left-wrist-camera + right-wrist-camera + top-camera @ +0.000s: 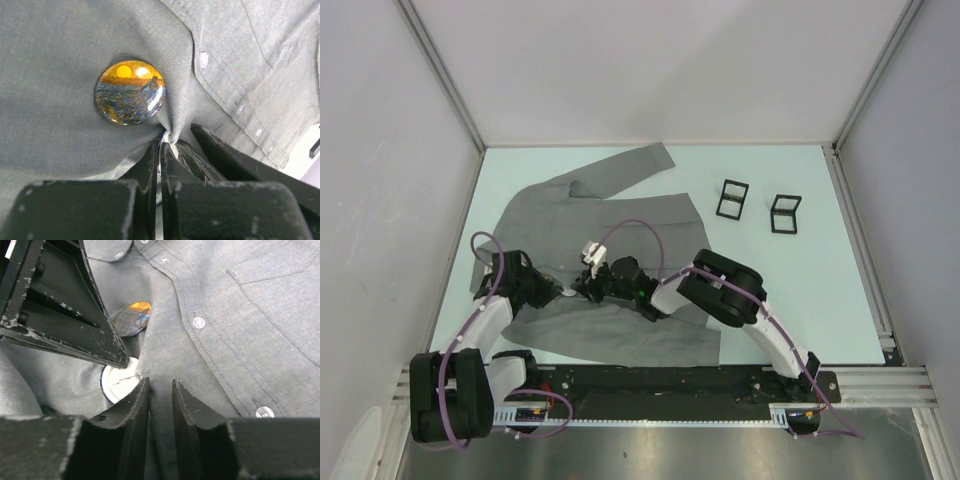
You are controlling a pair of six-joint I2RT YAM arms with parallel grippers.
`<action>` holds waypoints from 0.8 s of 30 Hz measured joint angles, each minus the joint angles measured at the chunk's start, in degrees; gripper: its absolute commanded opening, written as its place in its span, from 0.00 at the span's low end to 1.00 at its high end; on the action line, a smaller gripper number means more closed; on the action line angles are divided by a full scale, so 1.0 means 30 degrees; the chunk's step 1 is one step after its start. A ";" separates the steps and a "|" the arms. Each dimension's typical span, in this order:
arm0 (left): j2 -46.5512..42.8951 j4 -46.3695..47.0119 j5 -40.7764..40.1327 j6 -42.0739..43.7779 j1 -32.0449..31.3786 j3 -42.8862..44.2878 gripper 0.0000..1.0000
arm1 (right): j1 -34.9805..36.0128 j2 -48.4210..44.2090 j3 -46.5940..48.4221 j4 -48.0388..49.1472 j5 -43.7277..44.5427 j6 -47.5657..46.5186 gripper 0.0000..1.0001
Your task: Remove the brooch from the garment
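Left wrist view: the brooch lies face-up on the garment, near its button row. The left gripper is clenched on the edge of a white disc below the brooch. For a clean step, the garment should be held taut and steady so the pin can slide out rather than tear the cloth. The right wrist view shows the white disc crossed by a wire, at the left gripper's tip. There the right gripper is nearly closed over a cloth ridge; whether it grips cannot be told.
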 measured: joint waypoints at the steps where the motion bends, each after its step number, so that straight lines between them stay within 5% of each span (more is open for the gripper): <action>1: 0.0058 0.0022 0.0066 0.0066 0.0029 0.0036 0.00 | -0.0051 0.0000 -0.0029 0.0036 -0.0073 0.0022 0.35; 11: 0.0080 0.0729 0.0313 0.0583 0.0182 -0.0036 0.00 | -0.0787 -0.1282 -0.0481 -0.1931 -0.1100 0.2769 0.48; 24: -0.0051 0.2579 0.0474 0.0984 0.0262 -0.1326 0.00 | -0.1202 -0.1865 0.0641 -0.5705 -0.2135 0.6717 0.31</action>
